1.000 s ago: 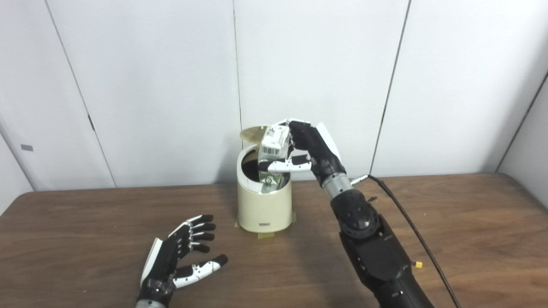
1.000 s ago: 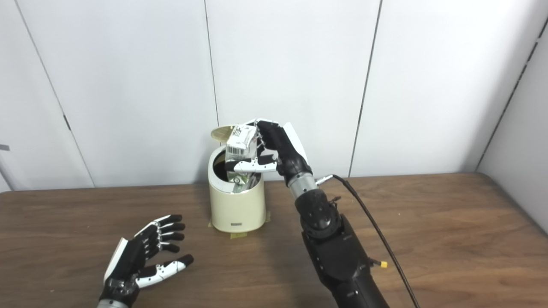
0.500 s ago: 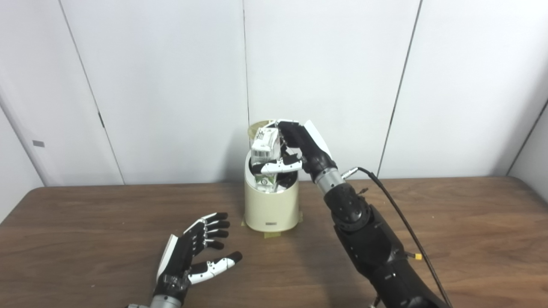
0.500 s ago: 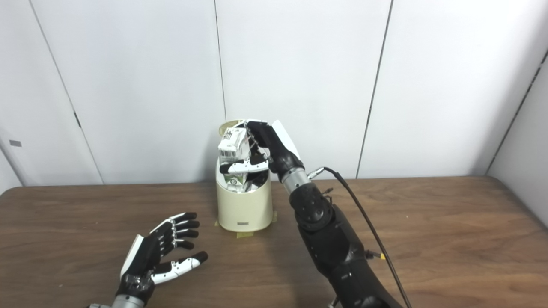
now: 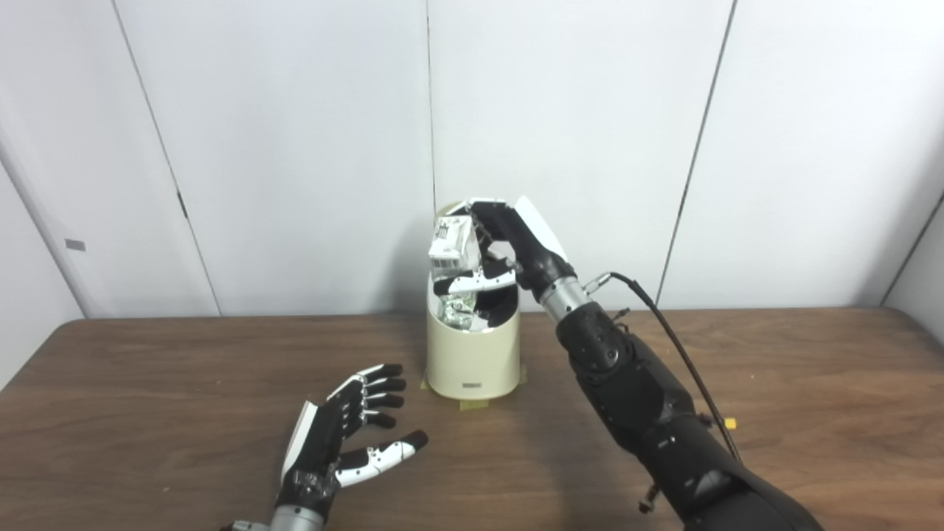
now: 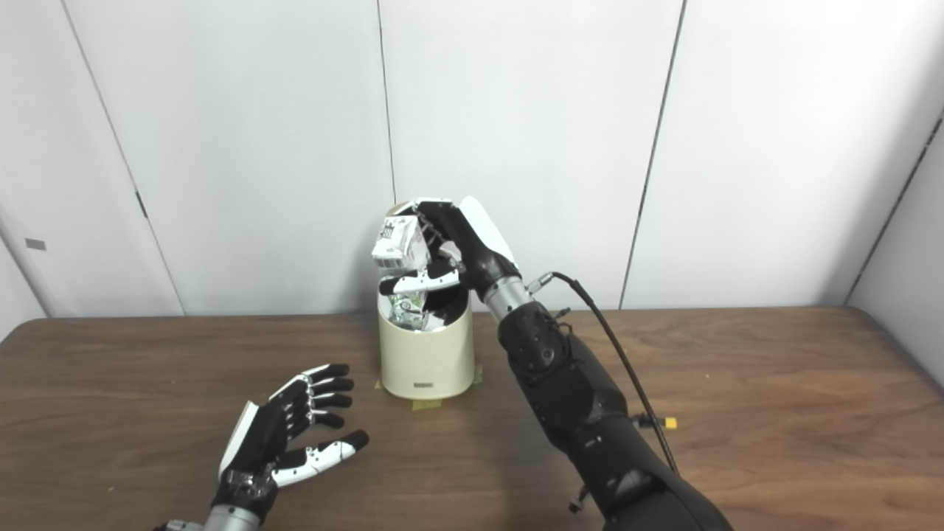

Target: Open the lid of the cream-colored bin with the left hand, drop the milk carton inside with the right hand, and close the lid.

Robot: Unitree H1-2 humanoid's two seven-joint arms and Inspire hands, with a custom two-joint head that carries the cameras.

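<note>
The right hand (image 5: 509, 247) grips the milk carton (image 5: 451, 247) between fingers and thumb, directly above the mouth of the cream-colored bin (image 5: 473, 360). The carton's print is too small to read. The left hand (image 5: 335, 442) rests open, fingers spread, near and left on the table (image 5: 147, 398).

Bare table (image 5: 774, 383) all around the bin (image 5: 472, 361)

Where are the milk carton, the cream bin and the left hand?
milk carton (image 5: 455, 247): left eye view, on its white side panel, held in the right hand.
cream bin (image 5: 472, 361): left eye view, on its front wall.
left hand (image 6: 271, 436): right eye view, on the palm, open over the table.
</note>
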